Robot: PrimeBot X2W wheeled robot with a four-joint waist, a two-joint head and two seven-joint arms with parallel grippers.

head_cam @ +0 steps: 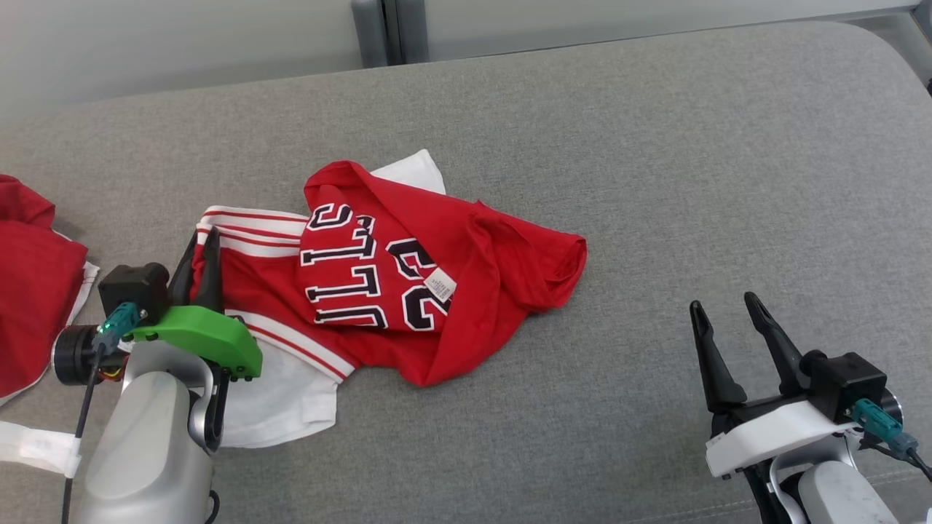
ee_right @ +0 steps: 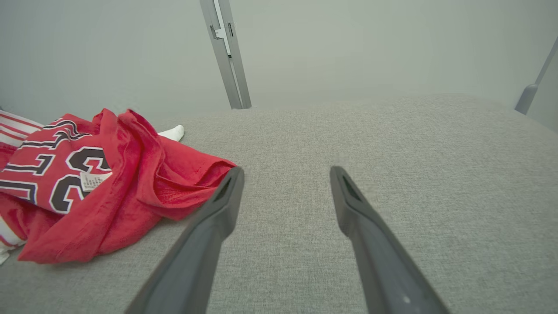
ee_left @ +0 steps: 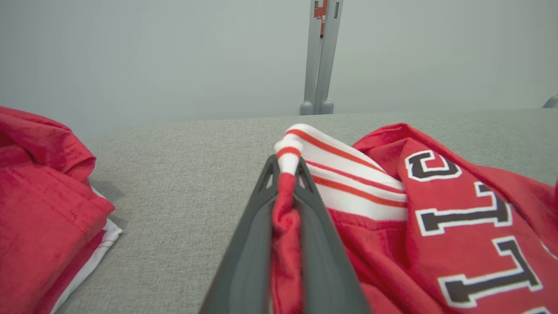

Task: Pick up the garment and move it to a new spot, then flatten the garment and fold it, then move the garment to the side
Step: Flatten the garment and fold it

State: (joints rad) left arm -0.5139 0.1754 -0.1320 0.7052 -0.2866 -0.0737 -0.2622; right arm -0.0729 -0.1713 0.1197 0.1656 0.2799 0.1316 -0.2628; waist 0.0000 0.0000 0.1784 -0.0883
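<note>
Garment point(head_cam: 473, 276), a red jersey with black-and-white lettering and white striped trim, lies bunched and folded over itself left of the middle of the grey cloth-topped table point(head_cam: 655, 182). The left hand point(head_cam: 204, 240) is pressed together on a rolled bit of the striped hem, which pokes out just past the fingertips in the left wrist view. The right hand point(head_cam: 724, 302) hovers spread, holding nothing, well apart from the cloth above bare table.

To my eye the grip is the weak point: it's a narrow twist of fabric held near the tips, and the weight of the rest could pull it free on a lift. Raised by one corner, the jersey would likely hang in a knot rather than open out. Another red pile point(head_cam: 29, 291) sits close on the left, so a swing that way might snag it.

Open room lies to the right and toward the far edge, where the top runs bare up to its rounded corner.
</note>
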